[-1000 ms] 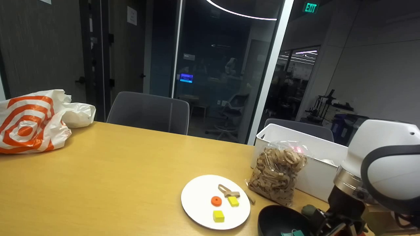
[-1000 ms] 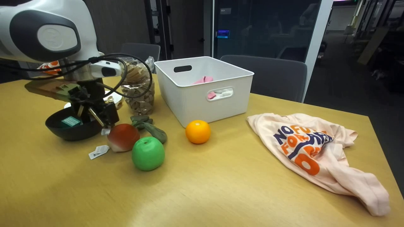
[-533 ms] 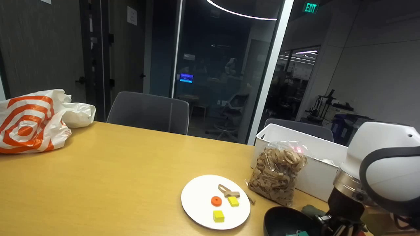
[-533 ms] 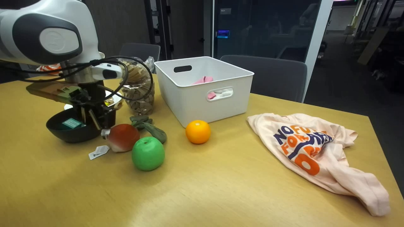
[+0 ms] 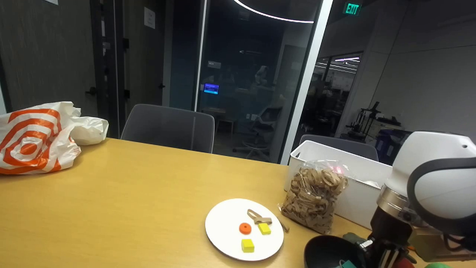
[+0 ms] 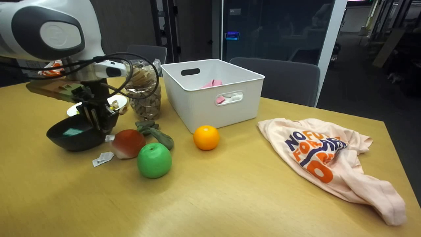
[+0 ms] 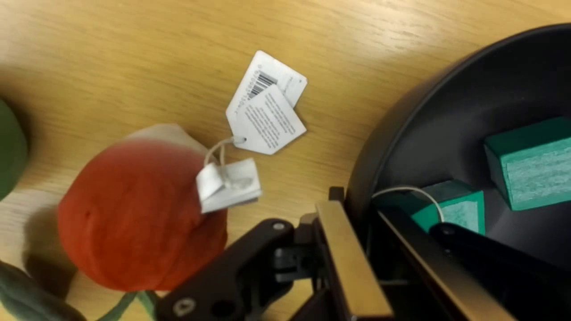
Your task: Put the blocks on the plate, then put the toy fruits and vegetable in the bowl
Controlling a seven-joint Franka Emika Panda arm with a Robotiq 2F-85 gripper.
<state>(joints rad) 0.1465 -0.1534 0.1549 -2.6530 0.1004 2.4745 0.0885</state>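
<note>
My gripper (image 7: 354, 207) is shut on the black bowl (image 7: 401, 127), one finger outside its wall and one inside, in the wrist view. Two teal-green blocks (image 7: 535, 169) lie in the bowl. On the white plate (image 5: 223, 227) rest two yellow blocks (image 5: 247, 245) and an orange-red ring piece (image 5: 245, 228). A red toy fruit (image 6: 128, 143) with paper tags sits close beside the bowl. Near it are a green toy apple (image 6: 154, 160) and a dark green longish toy vegetable (image 6: 161, 137). A toy orange (image 6: 206, 137) stands farther right in that exterior view.
A clear bag of brown bits (image 5: 316, 197) stands behind the bowl, beside a white box (image 6: 223, 107). Brown strips (image 5: 264, 220) lie on the plate. A pink shirt (image 6: 315, 154) and a red-white plastic bag (image 5: 37, 141) are on the table. Cables (image 6: 131, 56) loop from the wrist.
The gripper's jaws have gone from open to shut across the bowl's rim. The bowl has shifted slightly toward the red fruit's side of the table. Blocks on the plate have not moved.
</note>
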